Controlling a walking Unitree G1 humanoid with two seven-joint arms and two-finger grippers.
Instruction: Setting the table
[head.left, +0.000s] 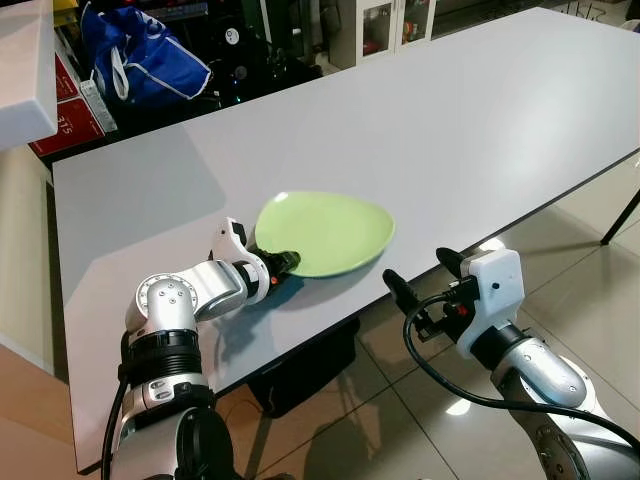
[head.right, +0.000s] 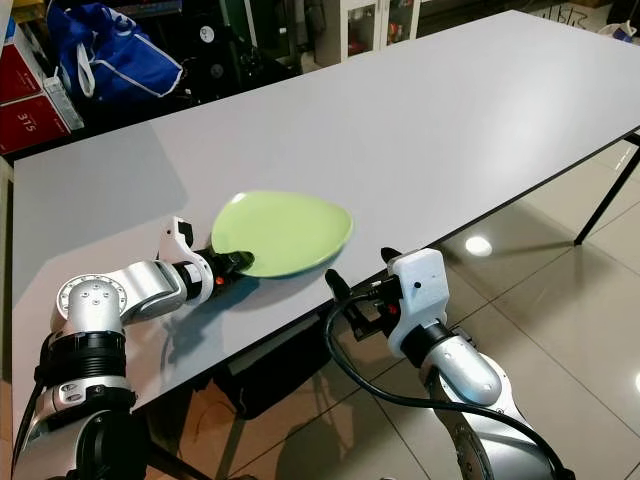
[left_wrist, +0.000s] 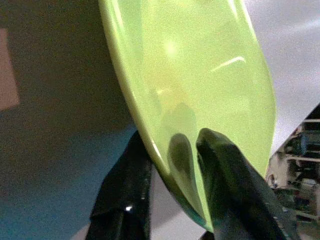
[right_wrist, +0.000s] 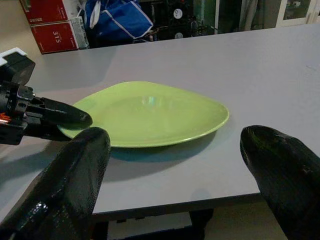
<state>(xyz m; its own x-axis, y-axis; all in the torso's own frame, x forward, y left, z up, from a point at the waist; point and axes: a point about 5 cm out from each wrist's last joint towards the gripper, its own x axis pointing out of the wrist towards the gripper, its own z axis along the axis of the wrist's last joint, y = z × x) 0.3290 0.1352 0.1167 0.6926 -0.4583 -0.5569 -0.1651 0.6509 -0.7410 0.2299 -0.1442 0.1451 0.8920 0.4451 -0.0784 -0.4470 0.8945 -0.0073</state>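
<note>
Hovering off the near edge of the worktop (head.left: 480, 130), the right gripper (head.left: 420, 285) hangs over the floor with its fingers (right_wrist: 80, 175) spread wide and nothing between them, aimed straight across at the plate. Its forearm comes up from low on the right, wrist bent so the fingers point in towards the table edge.

Just beyond that edge is the green plate (head.left: 325, 232), close to the front of the worktop, its long axis running left to right. It looks to be held a little above the surface, and the left side seems a touch raised; hard to be sure from here.

And there's the left gripper (head.left: 283, 263), right on the plate's left rim. The wrist camera shows it plainly: one finger (left_wrist: 230, 185) above the rim, one below, pinching the edge of the plate between them. The left arm reaches over the worktop with its elbow bent and forearm running low along the surface towards the plate.

So the left arm is the one in charge, already on the plate; the right is near but apart. My read is that the plate is being set down or nudged into its place, with release to follow.

Farther back, a blue bag (head.left: 140, 55) and red boxes (head.left: 70, 115) sit behind the far side.
</note>
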